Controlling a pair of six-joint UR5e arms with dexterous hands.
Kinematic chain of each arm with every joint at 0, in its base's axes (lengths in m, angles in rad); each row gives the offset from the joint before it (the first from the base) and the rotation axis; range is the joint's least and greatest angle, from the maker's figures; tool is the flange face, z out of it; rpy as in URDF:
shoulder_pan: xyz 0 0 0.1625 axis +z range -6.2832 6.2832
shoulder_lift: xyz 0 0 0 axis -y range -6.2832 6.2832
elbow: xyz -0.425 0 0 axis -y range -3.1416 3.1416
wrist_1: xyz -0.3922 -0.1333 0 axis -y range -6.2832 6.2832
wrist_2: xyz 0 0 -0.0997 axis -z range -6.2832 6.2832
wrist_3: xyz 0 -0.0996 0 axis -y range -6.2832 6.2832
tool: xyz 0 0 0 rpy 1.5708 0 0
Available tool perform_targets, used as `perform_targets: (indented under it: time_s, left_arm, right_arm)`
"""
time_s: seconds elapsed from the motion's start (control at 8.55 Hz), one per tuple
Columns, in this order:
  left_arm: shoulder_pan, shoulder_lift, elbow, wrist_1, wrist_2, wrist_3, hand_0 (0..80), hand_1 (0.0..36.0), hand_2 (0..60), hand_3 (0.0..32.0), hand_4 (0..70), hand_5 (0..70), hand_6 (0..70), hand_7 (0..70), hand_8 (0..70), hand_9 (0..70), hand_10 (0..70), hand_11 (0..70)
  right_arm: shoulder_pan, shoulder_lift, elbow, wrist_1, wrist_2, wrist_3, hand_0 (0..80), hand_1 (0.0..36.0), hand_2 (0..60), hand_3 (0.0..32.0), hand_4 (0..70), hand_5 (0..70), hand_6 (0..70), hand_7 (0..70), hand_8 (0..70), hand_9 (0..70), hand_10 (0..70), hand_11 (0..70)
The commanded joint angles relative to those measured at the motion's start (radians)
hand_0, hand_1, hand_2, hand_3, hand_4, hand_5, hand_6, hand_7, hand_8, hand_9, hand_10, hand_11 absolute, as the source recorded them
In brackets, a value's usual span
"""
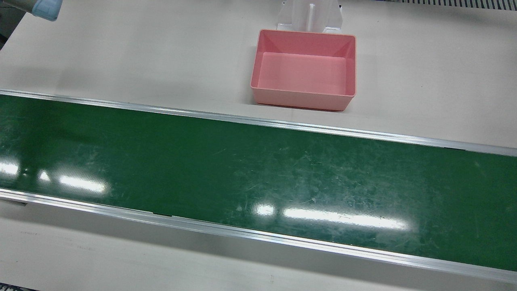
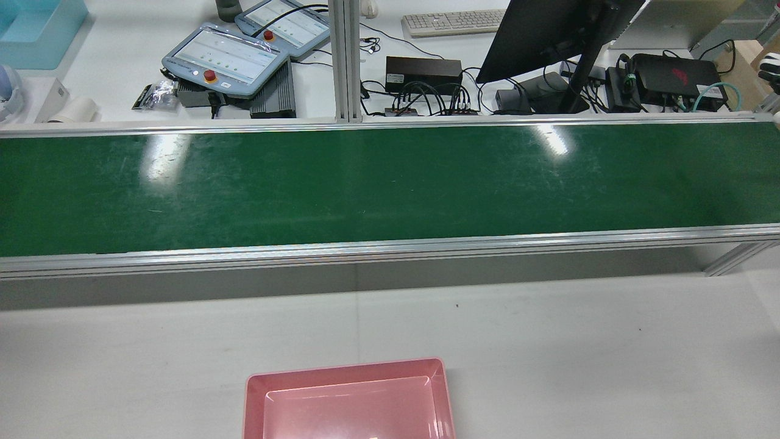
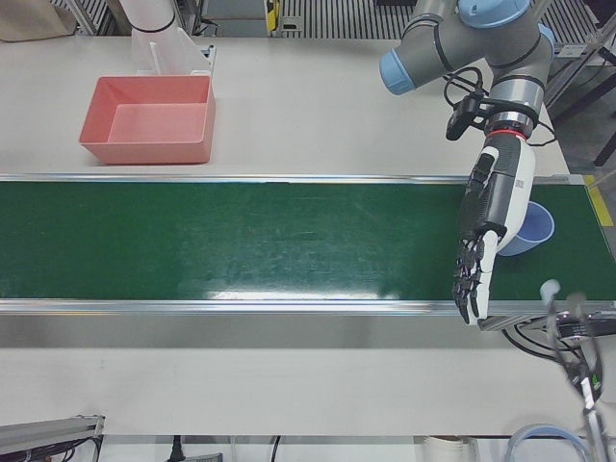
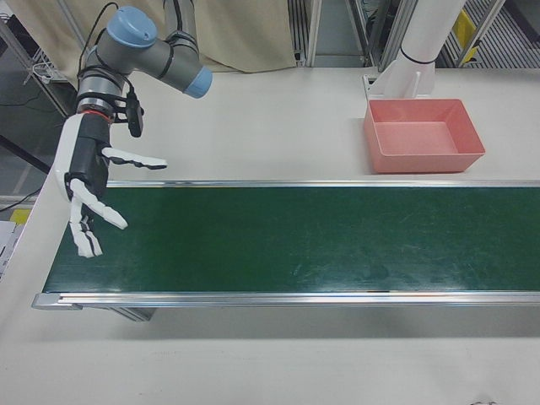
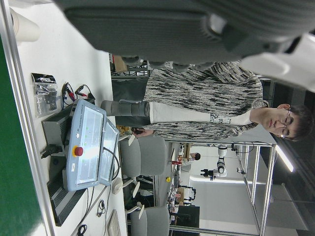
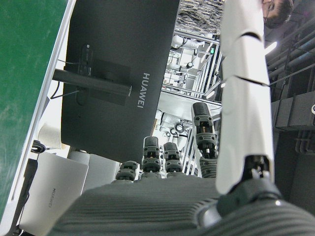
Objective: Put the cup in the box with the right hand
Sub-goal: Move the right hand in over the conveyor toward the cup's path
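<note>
The white-and-black right hand [image 4: 91,190] hangs spread wide over the long green belt's [image 4: 295,240] end. The straight-fingered left hand [image 3: 489,231] holds nothing; the light blue plastic cup [image 3: 531,229] sits at its 3 o'clock. The pink plastic box [image 1: 303,68] is empty.

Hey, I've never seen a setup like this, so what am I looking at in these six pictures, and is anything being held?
It is a work station with two robot arms, each ending in a fingered robot hand. A green conveyor belt crosses a pale table. Two pictures look down from above, one from the front and one from behind the arms. Two show the table's halves from the operators' side. The last two come from cameras on the hands and lie sideways. A pink box sits empty on the table. A blue cup stands at one end of the belt, partly hidden behind the left hand. The right hand hangs open over the other end. Neither hand holds anything.
</note>
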Motion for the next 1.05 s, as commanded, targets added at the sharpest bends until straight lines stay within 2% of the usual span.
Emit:
perform_targets:
  time_s: [0.0, 0.12, 0.23, 0.35, 0.47, 0.59, 0.7, 0.82, 0.94]
  left_arm:
    - [0.0, 0.0, -0.001, 0.001, 0.0, -0.001, 0.0, 0.0, 0.0, 0.0, 0.0, 0.0, 0.0, 0.0, 0.0, 0.0, 0.0, 0.0]
    - [0.0, 0.0, -0.001, 0.002, 0.0, 0.001, 0.0, 0.0, 0.0, 0.0, 0.0, 0.0, 0.0, 0.0, 0.0, 0.0, 0.0, 0.0]
    - [0.0, 0.0, -0.001, 0.002, 0.0, 0.001, 0.0, 0.0, 0.0, 0.0, 0.0, 0.0, 0.0, 0.0, 0.0, 0.0, 0.0, 0.0]
    - [0.0, 0.0, -0.001, 0.0, 0.0, 0.001, 0.0, 0.0, 0.0, 0.0, 0.0, 0.0, 0.0, 0.0, 0.0, 0.0, 0.0, 0.0]
    - [0.0, 0.0, -0.001, 0.001, 0.0, 0.001, 0.0, 0.0, 0.0, 0.0, 0.0, 0.0, 0.0, 0.0, 0.0, 0.0, 0.0, 0.0]
    - [0.0, 0.0, -0.001, 0.002, 0.0, 0.001, 0.0, 0.0, 0.0, 0.0, 0.0, 0.0, 0.0, 0.0, 0.0, 0.0, 0.0, 0.0]
    - [0.0, 0.0, -0.002, 0.002, 0.0, 0.001, 0.0, 0.0, 0.0, 0.0, 0.0, 0.0, 0.0, 0.0, 0.0, 0.0, 0.0, 0.0]
    - [0.0, 0.0, -0.002, 0.002, 0.0, 0.001, 0.0, 0.0, 0.0, 0.0, 0.0, 0.0, 0.0, 0.0, 0.0, 0.0, 0.0, 0.0]
    - [0.0, 0.0, -0.001, 0.002, 0.0, 0.001, 0.0, 0.0, 0.0, 0.0, 0.0, 0.0, 0.0, 0.0, 0.0, 0.0, 0.0, 0.0]
  right_arm:
    - [0.084, -0.062, -0.023, 0.068, -0.049, 0.008, 60.3, 21.1, 3.2, 0.0, 15.4, 8.5, 6.2, 18.1, 10.3, 18.0, 5.1, 10.0]
    - [0.078, -0.06, -0.025, 0.066, -0.049, 0.008, 59.1, 21.5, 6.6, 0.0, 16.2, 8.3, 6.4, 18.8, 10.4, 18.4, 5.7, 10.7]
    - [0.077, -0.056, -0.039, 0.066, -0.049, 0.008, 58.9, 21.2, 6.2, 0.0, 17.1, 8.3, 6.2, 18.3, 10.4, 18.3, 5.8, 10.8]
    - [0.072, -0.053, -0.033, 0.06, -0.05, 0.008, 59.4, 20.3, 3.1, 0.0, 15.5, 8.4, 6.3, 18.3, 10.3, 18.2, 5.7, 10.7]
    - [0.051, -0.034, -0.016, 0.059, -0.05, -0.01, 58.9, 21.2, 6.5, 0.0, 15.3, 8.3, 6.3, 18.7, 10.3, 18.3, 5.7, 10.6]
    - [-0.013, -0.005, 0.016, 0.044, -0.036, -0.036, 58.7, 21.3, 6.5, 0.0, 15.2, 8.3, 6.3, 18.5, 10.3, 18.2, 5.5, 10.4]
    - [-0.055, 0.034, 0.027, 0.001, -0.007, -0.045, 60.4, 19.9, 0.0, 0.0, 19.5, 8.3, 6.4, 19.3, 10.3, 18.3, 4.9, 9.6]
    - [-0.108, 0.056, 0.05, -0.035, 0.028, -0.047, 58.5, 24.2, 14.2, 0.0, 16.5, 8.3, 6.6, 20.4, 10.4, 18.6, 4.3, 8.6]
    - [-0.179, 0.09, 0.061, -0.065, 0.089, -0.047, 58.8, 25.7, 17.9, 0.0, 17.9, 8.3, 6.8, 21.9, 10.5, 18.9, 4.2, 8.5]
